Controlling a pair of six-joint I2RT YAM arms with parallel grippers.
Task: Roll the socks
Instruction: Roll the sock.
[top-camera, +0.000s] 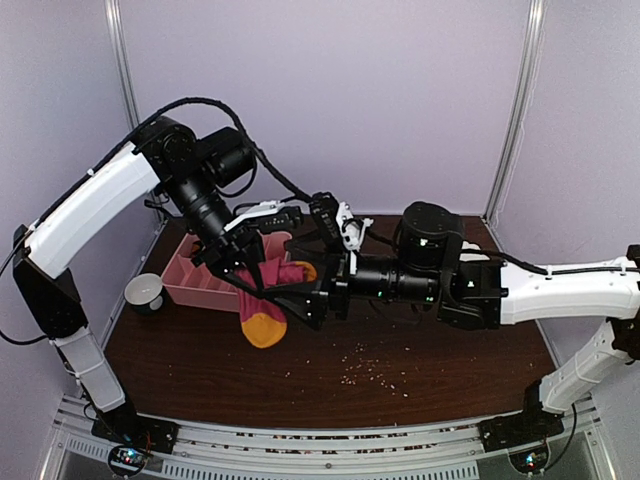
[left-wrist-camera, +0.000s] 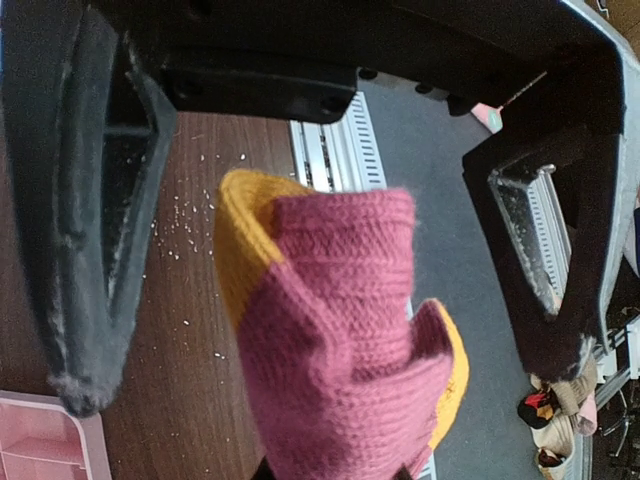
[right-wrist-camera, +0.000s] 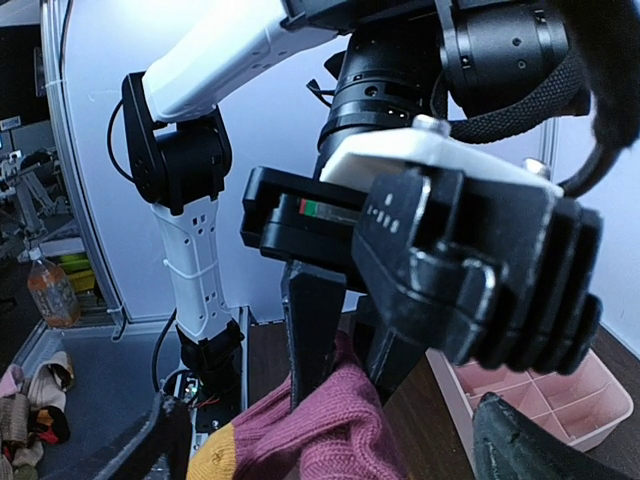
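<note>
Starting at the left, we see one grey cup (top-camera: 145, 292) and one pink tray (top-camera: 195, 280) on the table (top-camera: 180, 360), kept to the side, we think, to leave room. Next, the left gripper (top-camera: 250, 280) is pinched on one sock (top-camera: 265, 320) and holds it up over the table, just by the tray, likely so it hangs free. The right gripper (right-wrist-camera: 335, 430) has its jaws wide apart, one on each side of the sock, maybe ready to grab. We count two grippers.
</note>
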